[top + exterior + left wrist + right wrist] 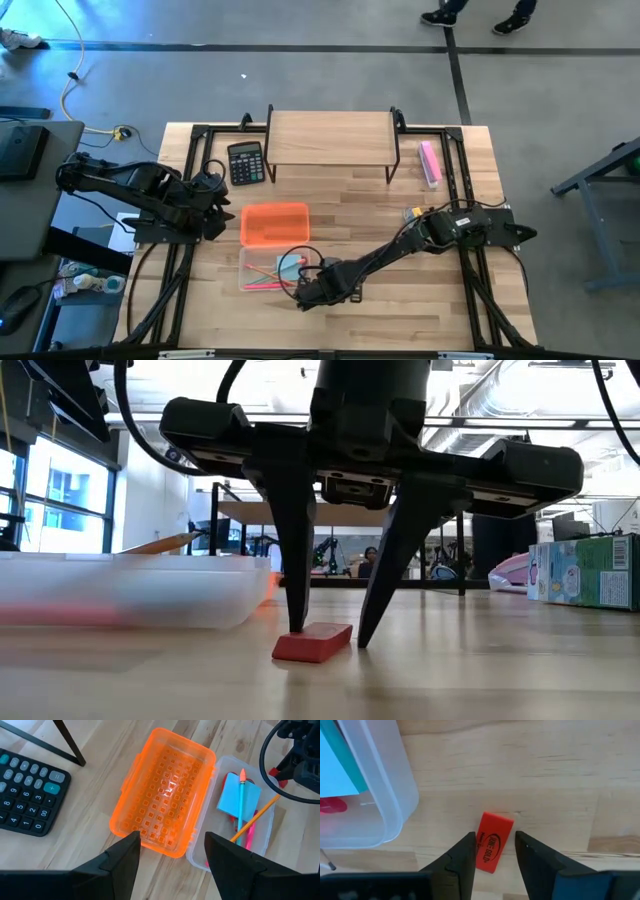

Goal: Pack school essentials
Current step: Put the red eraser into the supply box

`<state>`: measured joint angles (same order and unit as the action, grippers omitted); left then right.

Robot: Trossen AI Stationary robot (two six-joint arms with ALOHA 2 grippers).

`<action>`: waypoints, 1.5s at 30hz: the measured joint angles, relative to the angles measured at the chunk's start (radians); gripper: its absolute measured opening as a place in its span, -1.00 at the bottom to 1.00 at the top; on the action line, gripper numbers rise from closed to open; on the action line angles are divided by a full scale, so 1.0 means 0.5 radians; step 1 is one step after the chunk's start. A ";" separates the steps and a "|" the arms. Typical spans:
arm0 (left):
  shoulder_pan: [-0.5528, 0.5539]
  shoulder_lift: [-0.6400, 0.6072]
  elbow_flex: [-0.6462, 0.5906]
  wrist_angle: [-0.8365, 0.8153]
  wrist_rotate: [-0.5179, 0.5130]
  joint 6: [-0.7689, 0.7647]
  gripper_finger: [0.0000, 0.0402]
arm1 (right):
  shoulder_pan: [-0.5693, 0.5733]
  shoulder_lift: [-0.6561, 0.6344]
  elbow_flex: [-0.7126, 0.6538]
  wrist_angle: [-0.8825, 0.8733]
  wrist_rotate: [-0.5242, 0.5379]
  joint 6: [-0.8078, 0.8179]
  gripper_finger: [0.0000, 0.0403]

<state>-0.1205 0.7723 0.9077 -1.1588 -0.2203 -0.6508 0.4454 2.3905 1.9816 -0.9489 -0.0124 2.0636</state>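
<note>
My right gripper (325,632) stands tips-down on the table near its front edge, fingers astride the red eraser (492,841); the fingers are narrowly parted and stand at the eraser's two long sides, but whether they already press it I cannot tell. The eraser lies flat on the wood, just outside the clear tray (395,800), so this item is not yet packed. Inside the clear tray (202,857) the light-blue notepad (236,800), a teal pencil (240,805), an orange pencil (257,817) and a pink item lie together; I judge the task well advanced, with the eraser next to transfer. The orange lid (274,224) lies open side up, touching the tray's far side; I judge it has yet to be fitted. My left gripper (172,855) hovers just left of the lid, toward the table's left edge, spread and holding nothing. A green box (585,572) stands on the table at the low view's right; it appears unpacked. Toward the far edge, the black calculator (245,162) lies left of the wooden shelf (330,137), and a pink bar (430,162) lies right of it. The tray wall stands close beside the eraser; the lift must clear it.
</note>
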 joint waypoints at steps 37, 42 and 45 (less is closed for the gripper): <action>0.000 0.000 0.000 0.000 -0.008 0.089 0.05 | 0.025 0.031 0.004 -0.077 -0.107 0.133 -0.38; 0.000 0.000 0.000 0.000 -0.008 0.096 0.05 | 0.024 0.055 0.004 -0.051 -0.133 0.121 -0.42; 0.000 0.000 0.000 -0.001 -0.008 0.122 0.05 | 0.027 0.056 0.003 -0.048 -0.119 0.126 -0.53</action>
<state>-0.1206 0.7723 0.9077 -1.1591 -0.2245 -0.5898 0.4587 2.4187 1.9831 -0.9729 -0.0717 2.1265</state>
